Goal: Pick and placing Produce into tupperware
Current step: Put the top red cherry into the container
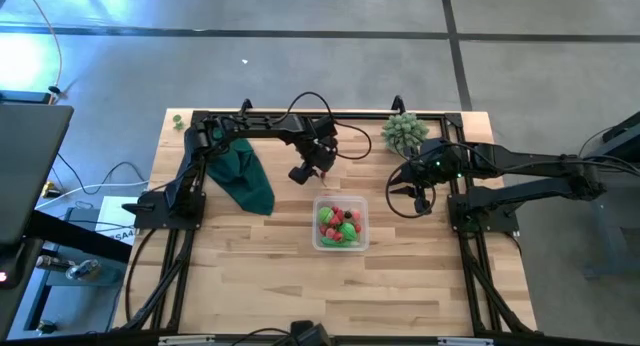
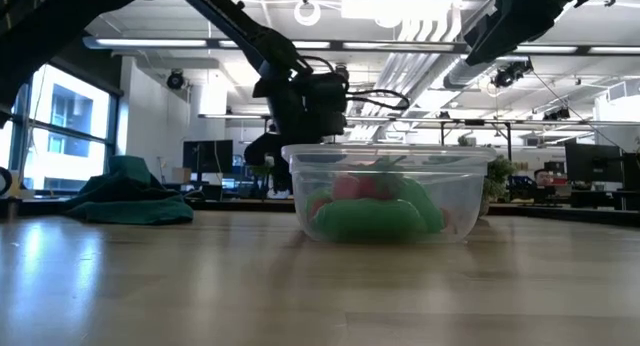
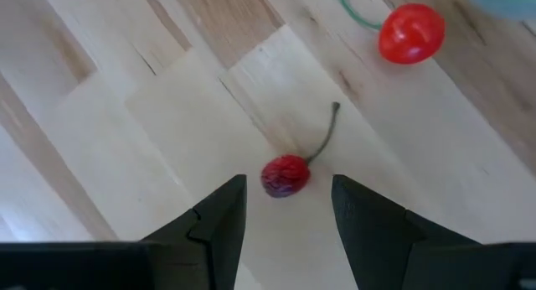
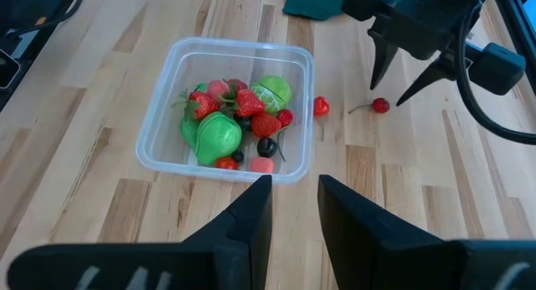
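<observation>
Fingers of left gripper (image 3: 287,219) parted, straddling a stemmed red cherry (image 3: 286,174) on the tabletop (image 1: 250,276). Beyond, a red tomato (image 3: 410,33) beside the tupperware (image 4: 167,97) full of produce (image 4: 219,132). Right gripper (image 4: 293,208) hanging near the right edge, fingers slightly apart, empty.

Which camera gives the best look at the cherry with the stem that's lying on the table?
The left wrist view: the cherry fills the middle, stem clear, just ahead of the left tool. The right wrist view shows it small; the high view barely; the low view not at all.
</observation>
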Controlling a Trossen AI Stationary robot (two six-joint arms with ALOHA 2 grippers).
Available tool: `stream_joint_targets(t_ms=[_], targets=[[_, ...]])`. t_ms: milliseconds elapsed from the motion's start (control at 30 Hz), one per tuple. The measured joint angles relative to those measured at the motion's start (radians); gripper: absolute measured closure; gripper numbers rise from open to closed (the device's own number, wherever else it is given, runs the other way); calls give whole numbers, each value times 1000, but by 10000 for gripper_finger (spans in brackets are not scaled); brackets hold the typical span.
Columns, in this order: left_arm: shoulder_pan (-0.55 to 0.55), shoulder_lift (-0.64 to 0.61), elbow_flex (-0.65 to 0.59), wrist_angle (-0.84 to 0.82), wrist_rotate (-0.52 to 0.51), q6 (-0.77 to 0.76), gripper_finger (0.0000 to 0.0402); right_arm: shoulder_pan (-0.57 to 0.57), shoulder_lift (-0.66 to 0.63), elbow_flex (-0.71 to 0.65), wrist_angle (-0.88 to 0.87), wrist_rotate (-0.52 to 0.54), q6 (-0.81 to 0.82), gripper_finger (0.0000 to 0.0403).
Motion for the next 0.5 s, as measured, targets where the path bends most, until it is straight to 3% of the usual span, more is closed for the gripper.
stream_joint_targets(t_ms=[500], targets=[[-1,0,0,6,-11,58,236,0,0,0,0,0,0,313]])
